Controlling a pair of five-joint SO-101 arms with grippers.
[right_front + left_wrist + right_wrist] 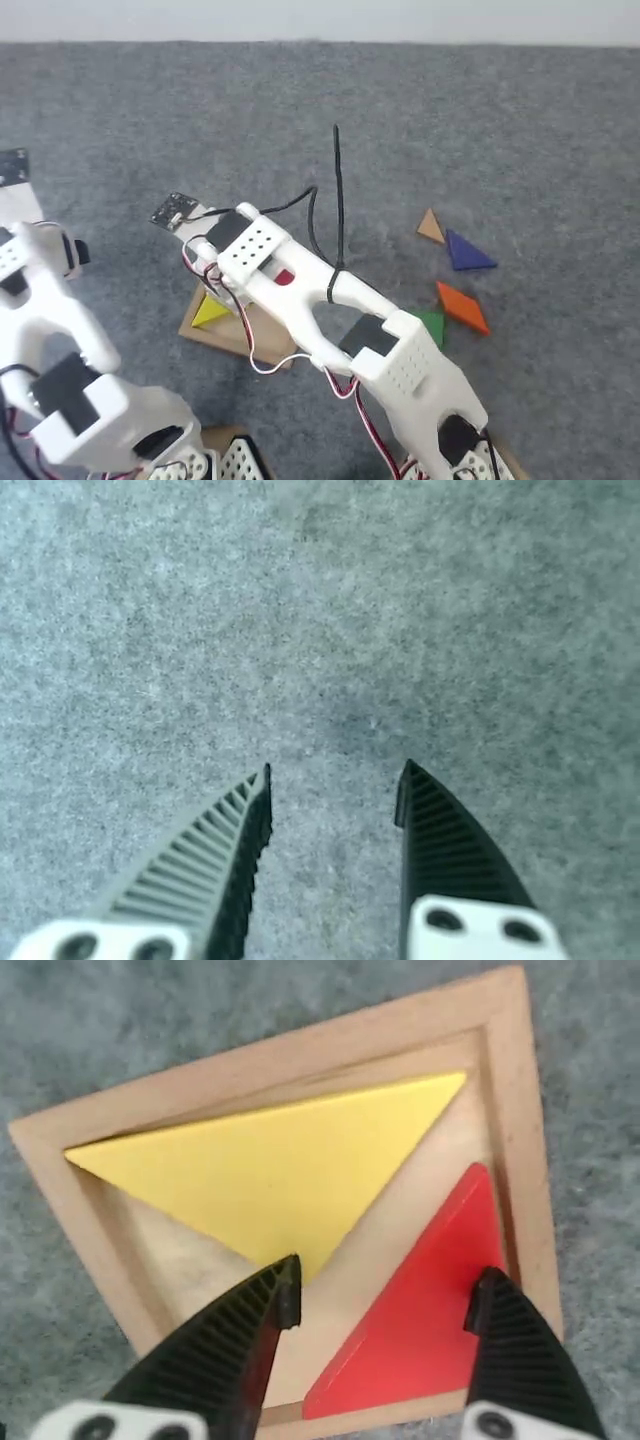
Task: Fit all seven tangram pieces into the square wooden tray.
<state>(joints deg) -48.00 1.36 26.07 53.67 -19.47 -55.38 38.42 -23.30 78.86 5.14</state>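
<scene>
Both grippers stand with fingers parted.
Right arm (330, 300) stretches from the table's near edge toward its middle, right gripper (390, 1295) pointing down; left arm (60, 400) folded by the left edge, left gripper (335, 780) pointing down.

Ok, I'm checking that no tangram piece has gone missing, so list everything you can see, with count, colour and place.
mat: 1, grey, covers the table
tray: 1, wood, on the mat
yellow triangle: 1, yellow, in the tray
red triangle: 1, red, in the tray, apart from the yellow one
tan triangle: 1, tan, loose on the mat
blue triangle: 1, blue, next to the tan one
orange piece: 1, orange, loose on the mat
green piece: 1, green, beside the orange one, partly hidden
pieces seen: 6
left end effector: 1, open, over bare mat
right end effector: 1, open, above the tray
</scene>
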